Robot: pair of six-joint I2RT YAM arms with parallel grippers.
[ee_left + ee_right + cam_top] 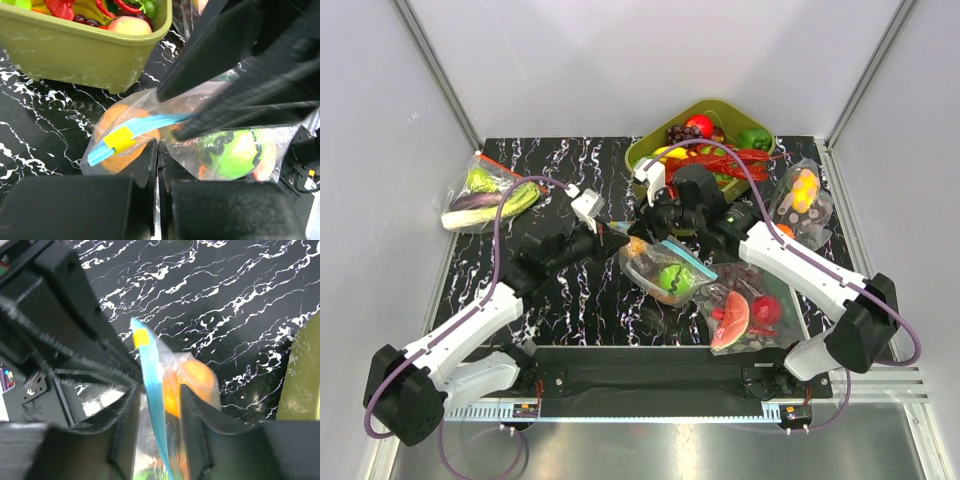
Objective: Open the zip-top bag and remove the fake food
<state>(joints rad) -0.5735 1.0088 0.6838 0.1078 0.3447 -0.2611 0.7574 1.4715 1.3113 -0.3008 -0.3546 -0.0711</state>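
the zip-top bag (662, 264) lies in the middle of the black marbled table (225, 300), just below the green bin (75, 55), with the fake food (232, 152) still sealed inside and an orange fruit (197, 377) pressed up against the mouth. the left gripper (156, 150), at the bottom of its wrist view, has its jaws pressed together, and a fold of the bag's film appears to be caught at their tips. the right gripper (160, 390) has its jaws apart on either side of the light-blue zip strip (150, 371), with a visible gap on each side, so it is not yet biting. the yellow slider (119, 138) sits near the strip's end, toward the lower left of the left wrist view. the main risk is that the right jaws close on both lips of the strip at once, so any pull drags the whole bag instead of parting the seal. the left pinch looks shallow, and thin slick film could slip out under tension. the two grippers are crowded together at the centre and could knock each other. the orange fruit bulging at the mouth may also push the strip out from between the jaws.
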